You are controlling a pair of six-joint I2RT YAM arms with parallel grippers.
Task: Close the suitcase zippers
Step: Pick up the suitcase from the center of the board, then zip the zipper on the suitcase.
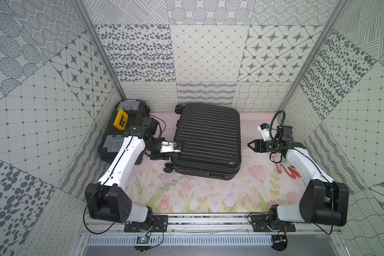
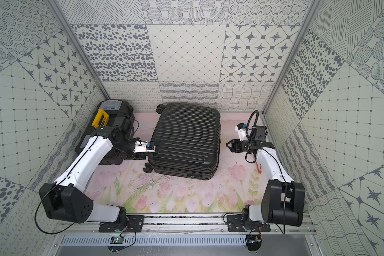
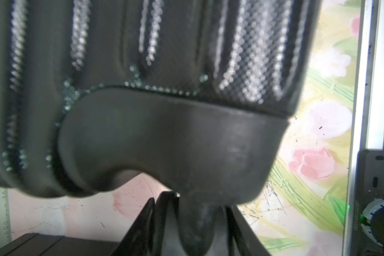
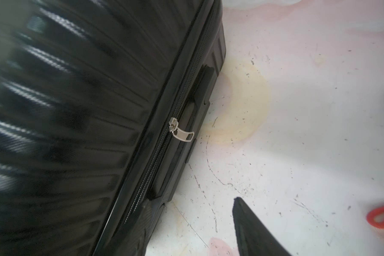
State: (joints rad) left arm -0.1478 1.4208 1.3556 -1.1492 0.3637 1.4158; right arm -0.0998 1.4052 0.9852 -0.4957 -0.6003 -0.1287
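Note:
The black ribbed suitcase (image 1: 206,137) (image 2: 186,141) lies flat and shut in the middle of the flowered mat. My left gripper (image 3: 196,199) is at its left front corner, shut on a black wheel (image 3: 195,226) under the wheel housing (image 3: 164,137). In both top views the wrist hides those fingers. My right gripper (image 1: 249,144) (image 2: 228,144) hovers open to the right of the case, touching nothing. Both fingers show in the right wrist view. The zip track (image 4: 155,159) runs along the seam there, and a silvery pull tab (image 4: 183,134) hangs halfway along it beside the side handle (image 4: 200,93).
A black toolbox (image 1: 124,130) with a yellow handle (image 1: 120,120) stands at the back left, behind my left arm. An orange-red looped tool (image 1: 288,171) (image 4: 381,216) lies on the mat under my right arm. Patterned walls enclose three sides, and a metal rail (image 1: 208,221) runs along the front.

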